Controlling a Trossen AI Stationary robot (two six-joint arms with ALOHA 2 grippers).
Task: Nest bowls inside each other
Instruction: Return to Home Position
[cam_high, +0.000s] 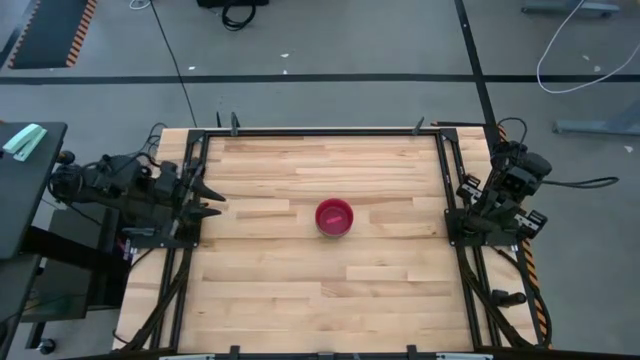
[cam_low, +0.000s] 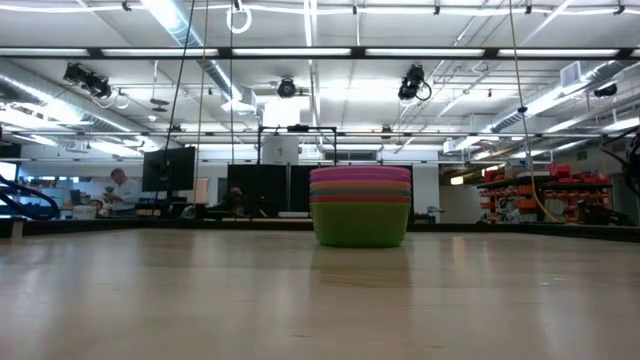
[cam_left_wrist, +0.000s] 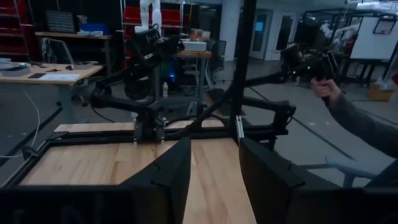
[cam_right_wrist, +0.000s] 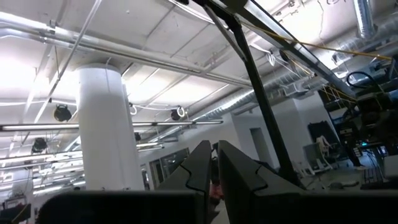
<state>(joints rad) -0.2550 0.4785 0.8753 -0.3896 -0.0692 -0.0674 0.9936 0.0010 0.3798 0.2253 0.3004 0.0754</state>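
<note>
The bowls (cam_high: 334, 217) stand nested in one stack at the middle of the table, and from above only the pink-red inner bowl shows. In the low view the stack (cam_low: 360, 207) rests on its green bottom bowl (cam_low: 360, 226), with the coloured rims of the others banded above it. My left gripper (cam_high: 207, 199) is moving, part open, at the table's left edge, pointing toward the stack; its fingers show apart in the left wrist view (cam_left_wrist: 214, 177). My right arm (cam_high: 505, 192) is folded at the right edge, with its gripper (cam_right_wrist: 215, 168) shut and pointing up at the ceiling.
The wooden table (cam_high: 300, 290) is framed by black rails (cam_high: 320, 131). In the left wrist view the right arm (cam_left_wrist: 146, 62) stands across the table, and a person's hand and sleeve (cam_left_wrist: 348, 112) show beyond the rail. Another person (cam_low: 122, 190) sits far off in the room.
</note>
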